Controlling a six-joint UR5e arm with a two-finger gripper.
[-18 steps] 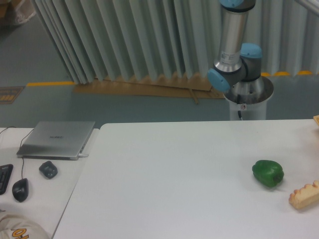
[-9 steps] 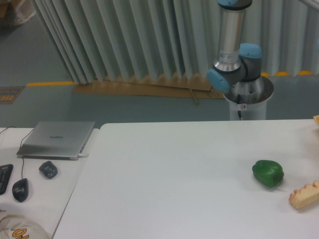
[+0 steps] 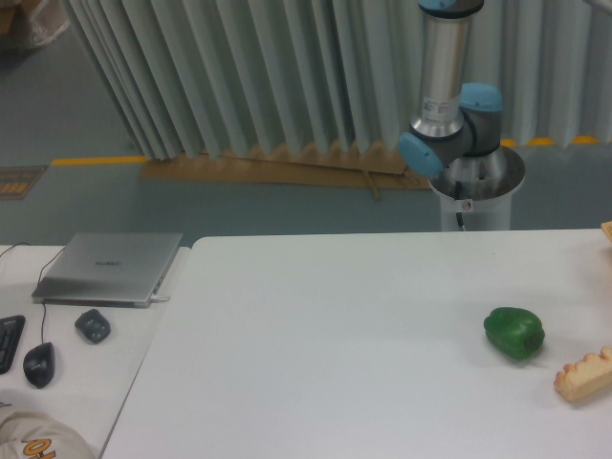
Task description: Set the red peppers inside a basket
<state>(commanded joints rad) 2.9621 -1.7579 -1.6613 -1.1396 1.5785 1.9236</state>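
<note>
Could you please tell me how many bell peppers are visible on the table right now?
1: a green bell pepper near the table's right edge, beside a tan bread-like piece. No red pepper shows; one may lie outside the frame.

1. The bell pepper (image 3: 514, 333) lies on the table (image 3: 335, 363), toward its right side.
2. The bread-like piece (image 3: 584, 374) lies just right of and nearer than the pepper, at the frame's right edge.
3. The arm's base (image 3: 473, 186) stands behind the table's far edge.
4. The closed laptop (image 3: 110, 269) sits at far left, with a small rounded object (image 3: 93, 325) and a computer mouse (image 3: 38, 363) in front of it.

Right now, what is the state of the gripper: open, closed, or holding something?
Gripper: out of the picture; only the arm's base and lower joints show, so its state cannot be told.
</note>
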